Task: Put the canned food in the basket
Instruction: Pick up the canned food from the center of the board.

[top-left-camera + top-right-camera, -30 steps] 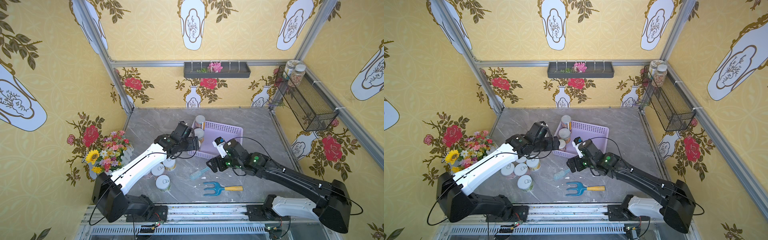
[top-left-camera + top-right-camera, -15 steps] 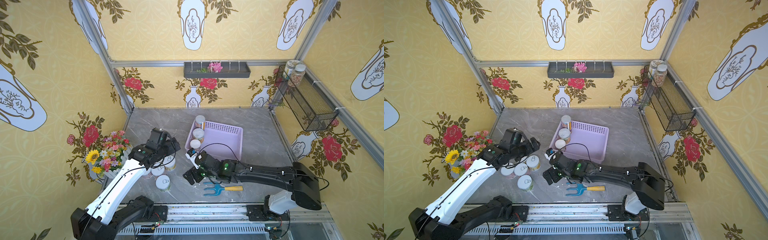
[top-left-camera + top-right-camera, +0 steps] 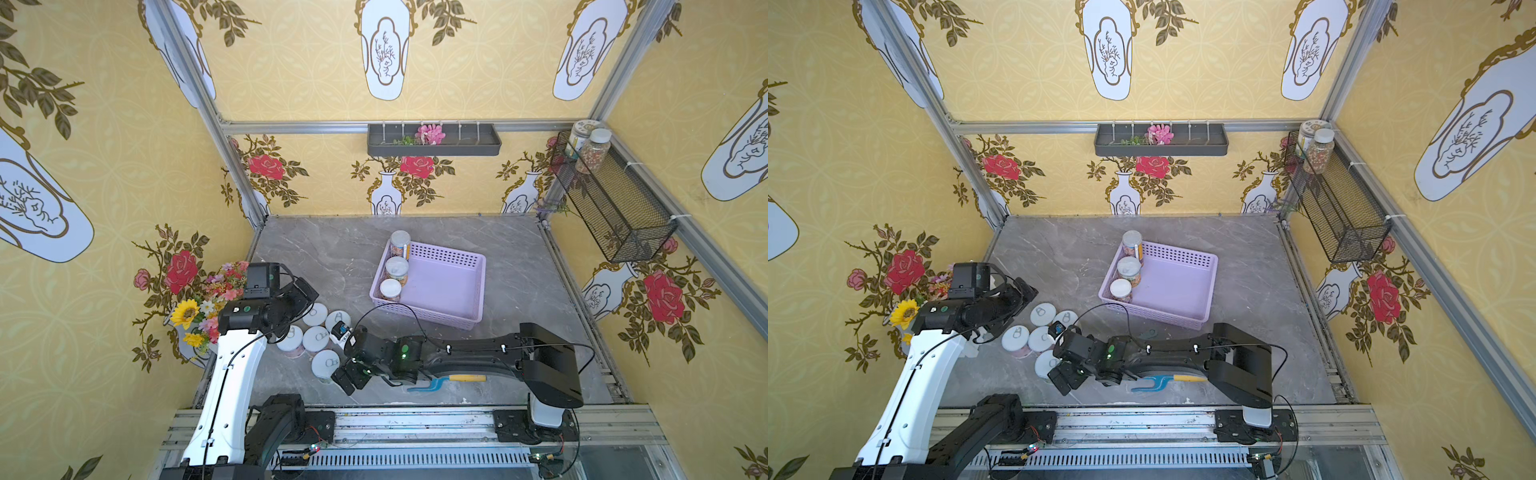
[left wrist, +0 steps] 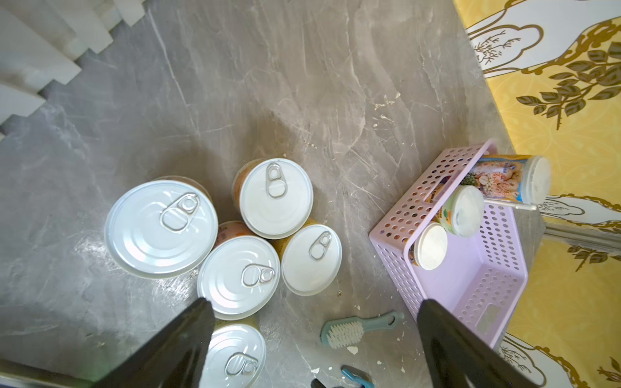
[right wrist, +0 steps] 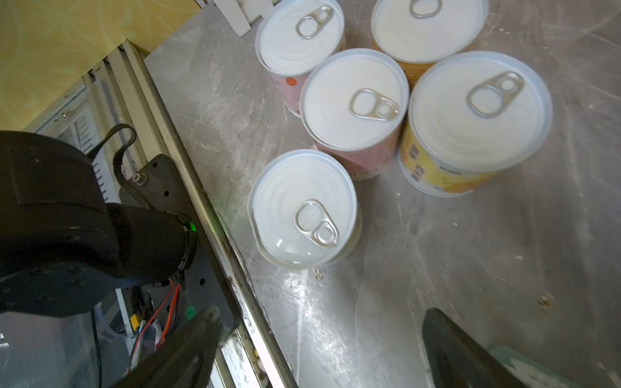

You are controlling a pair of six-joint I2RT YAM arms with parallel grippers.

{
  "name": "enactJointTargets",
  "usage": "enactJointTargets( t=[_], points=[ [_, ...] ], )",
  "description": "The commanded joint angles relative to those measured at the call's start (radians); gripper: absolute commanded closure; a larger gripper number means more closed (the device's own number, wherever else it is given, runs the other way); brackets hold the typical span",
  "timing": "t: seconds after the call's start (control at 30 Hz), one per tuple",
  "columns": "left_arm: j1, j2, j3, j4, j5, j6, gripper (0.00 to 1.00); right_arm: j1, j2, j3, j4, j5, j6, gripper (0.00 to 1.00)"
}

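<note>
Both the left gripper point(image 3: 305, 295) and right gripper point(image 3: 348, 377) have swung back from the lilac basket point(image 3: 440, 286) (three cans point(image 3: 397, 266) inside) to five pull-tab cans point(image 3: 316, 337) on the table point(image 3: 316, 249), gaping empty. Best straddle the outermost can point(image 3: 325, 363) squarely.

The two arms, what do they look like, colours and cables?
The left arm has a long white link with black joints and a thin black cable along it. The right arm is mostly black with a looping black cable. Each wrist shows a green light.
</note>
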Motion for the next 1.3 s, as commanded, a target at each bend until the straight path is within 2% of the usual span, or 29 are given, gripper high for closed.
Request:
enactJointTargets(
  t=[0.0, 0.37, 0.7, 1.03, 1.27],
  points=[
    [0.068, -0.016, -0.030, -0.007, 0.097, 0.031, 0.00, 0.005, 0.054, 0.071, -0.059, 0.003, -0.022, 0.03],
    [0.214, -0.046, -0.051, -0.016, 0.160, 0.081, 0.00, 0.028, 0.224, 0.310, -0.266, 0.049, -0.023, 0.03],
    [0.257, -0.050, -0.052, -0.018, 0.191, 0.092, 0.01, 0.028, 0.325, 0.447, -0.359, 0.066, -0.017, 0.00],
    [0.279, -0.055, -0.051, -0.026, 0.216, 0.110, 0.04, 0.024, 0.397, 0.553, -0.389, 0.037, -0.020, 0.07],
    [0.285, -0.056, -0.038, -0.045, 0.199, 0.109, 0.03, 0.004, 0.412, 0.562, -0.394, 0.035, 0.003, 0.14]
  ],
)
